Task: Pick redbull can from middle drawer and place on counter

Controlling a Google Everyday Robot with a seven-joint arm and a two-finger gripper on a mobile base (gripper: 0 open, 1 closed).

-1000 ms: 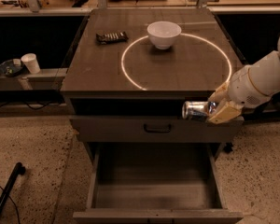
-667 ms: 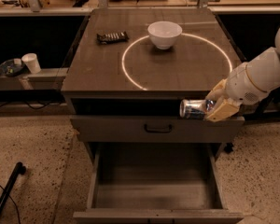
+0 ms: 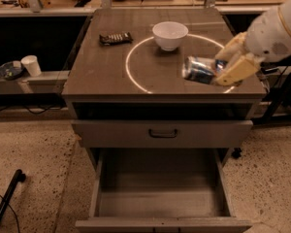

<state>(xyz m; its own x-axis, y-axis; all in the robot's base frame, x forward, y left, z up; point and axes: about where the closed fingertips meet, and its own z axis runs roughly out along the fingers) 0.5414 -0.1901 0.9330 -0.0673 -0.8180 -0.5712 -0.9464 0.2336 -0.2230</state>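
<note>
My gripper (image 3: 222, 68) comes in from the right and is shut on the redbull can (image 3: 199, 69), a slim silver and blue can held on its side. The can hangs just above the counter (image 3: 102, 67), over the right part of the white circle (image 3: 127, 67). The middle drawer (image 3: 157, 198) is pulled open below and its grey inside holds nothing.
A white bowl (image 3: 169, 34) stands at the back of the circle. A dark snack bar wrapper (image 3: 115, 37) lies at the counter's back left. The drawer front with the black handle (image 3: 163, 133) is closed. A white cup (image 3: 31, 65) sits on a low shelf at left.
My gripper has lifted the can up from in front of the cabinet to above the counter's right side. The drawer stays open.
</note>
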